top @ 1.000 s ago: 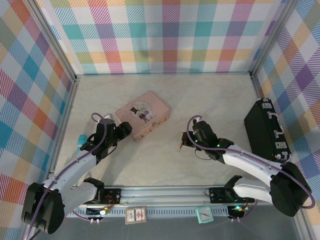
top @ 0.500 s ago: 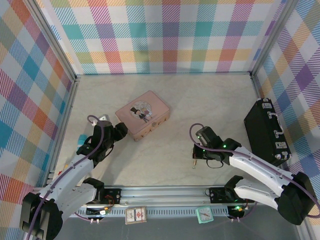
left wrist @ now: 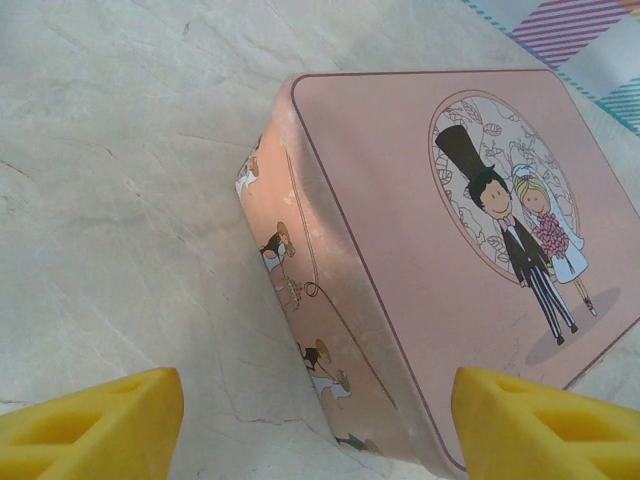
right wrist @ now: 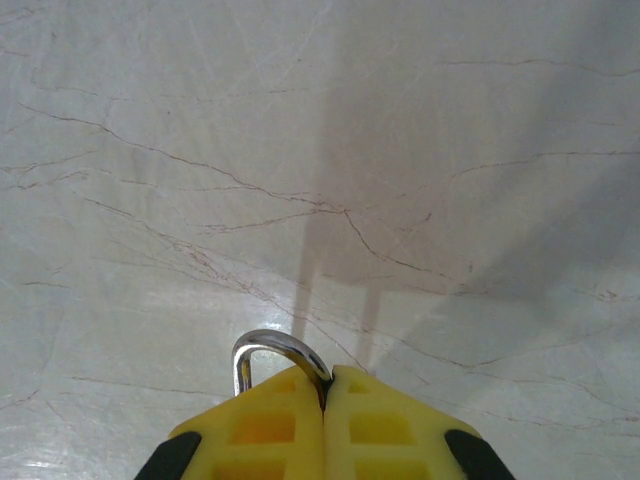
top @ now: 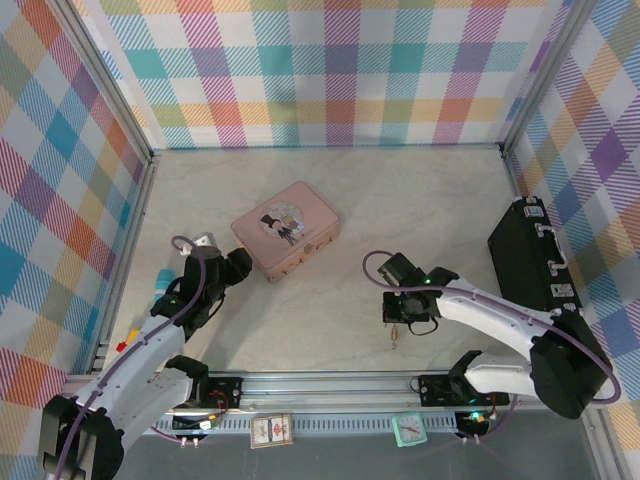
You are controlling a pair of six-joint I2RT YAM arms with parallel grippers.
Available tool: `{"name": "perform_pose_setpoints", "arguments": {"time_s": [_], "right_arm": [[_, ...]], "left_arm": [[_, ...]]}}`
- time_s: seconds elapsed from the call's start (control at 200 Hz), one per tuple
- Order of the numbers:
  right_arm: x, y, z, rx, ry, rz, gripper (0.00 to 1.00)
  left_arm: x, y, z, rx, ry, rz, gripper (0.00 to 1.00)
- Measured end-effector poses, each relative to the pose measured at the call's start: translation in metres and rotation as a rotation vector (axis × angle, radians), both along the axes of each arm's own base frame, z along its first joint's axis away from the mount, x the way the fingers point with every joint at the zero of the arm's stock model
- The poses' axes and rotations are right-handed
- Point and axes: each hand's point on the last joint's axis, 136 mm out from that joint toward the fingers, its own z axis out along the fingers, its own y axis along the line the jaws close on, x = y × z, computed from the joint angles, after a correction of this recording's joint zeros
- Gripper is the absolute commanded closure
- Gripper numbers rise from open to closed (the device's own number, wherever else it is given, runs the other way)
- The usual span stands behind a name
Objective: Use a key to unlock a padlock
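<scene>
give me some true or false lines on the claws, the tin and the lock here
1. The right claw is shut on the padlock, with its shackle poking out. True.
2. The left claw is clamped on the pink tin. False: its fingers stand wide apart, holding nothing.
3. The pink tin's lid is off. False: the lid is on, cartoon couple facing up.
4. A black case sits by the right wall. True.

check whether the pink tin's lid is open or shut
Shut. The pink tin has its lid lying flat, with the rim flush along both sides seen from the left wrist and no gap showing.
</scene>
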Motion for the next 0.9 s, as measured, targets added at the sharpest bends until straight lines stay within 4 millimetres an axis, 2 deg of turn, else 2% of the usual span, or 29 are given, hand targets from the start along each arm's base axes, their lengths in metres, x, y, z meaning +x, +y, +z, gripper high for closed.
{"name": "perform_pose_setpoints", "arguments": {"time_s": [0.465, 0.685, 0.9], "right_arm": [[0.007, 0.015, -0.014, -0.028, 0.04, 0.025, 1.0], [0.007, 0.018, -0.014, -0.026, 0.043, 0.031, 0.86], [0.009, 0.022, -0.01, -0.013, 0.038, 0.035, 0.78]], "left_arm": [[-0.003, 0.0, 0.001, 0.023, -0.016, -0.024, 0.26], [-0.003, 0.0, 0.001, 0.026, -0.016, -0.027, 0.25], [-0.003, 0.0, 0.001, 0.039, -0.018, -0.035, 0.25]]}}
